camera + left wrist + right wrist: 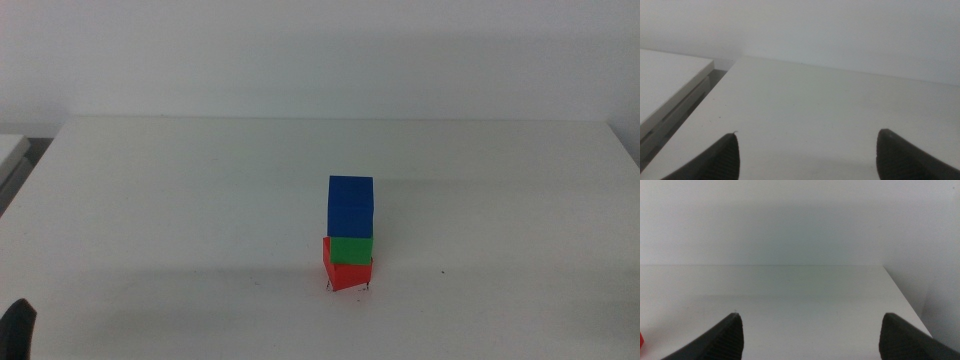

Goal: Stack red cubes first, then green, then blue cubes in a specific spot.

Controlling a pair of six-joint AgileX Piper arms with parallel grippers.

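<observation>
In the middle view a stack of three cubes stands on the white table, a little right of centre and near the front. The red cube (340, 272) is at the bottom, turned slightly askew. The green cube (351, 248) sits on it and the blue cube (351, 205) is on top. Two tiny black ticks (329, 290) mark the spot at the stack's base. My left gripper (807, 134) is open and empty, and only its dark tip (18, 325) shows at the bottom left corner. My right gripper (812, 315) is open and empty, out of the middle view. A sliver of the red cube (641, 339) shows at the right wrist picture's edge.
A lone black speck (441, 272) lies on the table to the right of the stack. A second white surface (670, 75) adjoins the table's left edge across a narrow gap. The table's right edge (905, 300) shows in the right wrist view.
</observation>
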